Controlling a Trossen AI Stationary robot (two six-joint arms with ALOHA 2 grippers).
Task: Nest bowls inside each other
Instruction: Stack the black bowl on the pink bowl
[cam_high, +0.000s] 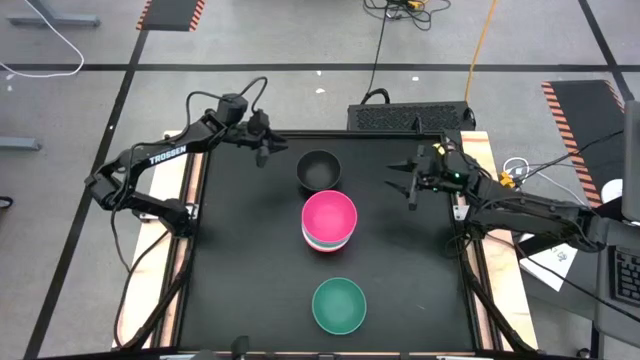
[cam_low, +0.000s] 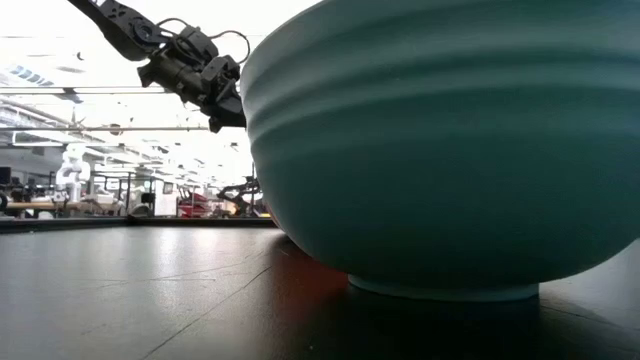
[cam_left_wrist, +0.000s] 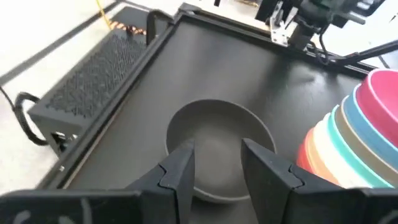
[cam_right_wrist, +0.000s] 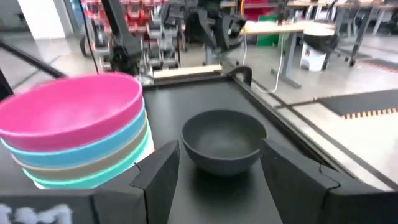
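Observation:
A black bowl (cam_high: 318, 170) (cam_left_wrist: 217, 146) (cam_right_wrist: 224, 140) stands upright on the black table (cam_high: 240, 260), near its far edge. Just in front of it is a stack of several nested bowls with a magenta one on top (cam_high: 329, 222) (cam_right_wrist: 74, 109). A green bowl (cam_high: 339, 305) (cam_low: 450, 150) stands alone near the front edge. My left gripper (cam_high: 266, 150) (cam_left_wrist: 217, 171) hovers open to the left of the black bowl, pointing toward it. My right gripper (cam_high: 405, 185) (cam_right_wrist: 221, 171) hovers open to the right of the black bowl and the stack. Neither holds anything.
A black perforated box (cam_high: 410, 116) sits just beyond the table's far edge. Wooden strips (cam_high: 478, 250) border the table's left and right sides. Bare table surface lies to the left of the bowls (cam_high: 240, 260) and to their right (cam_high: 420, 280).

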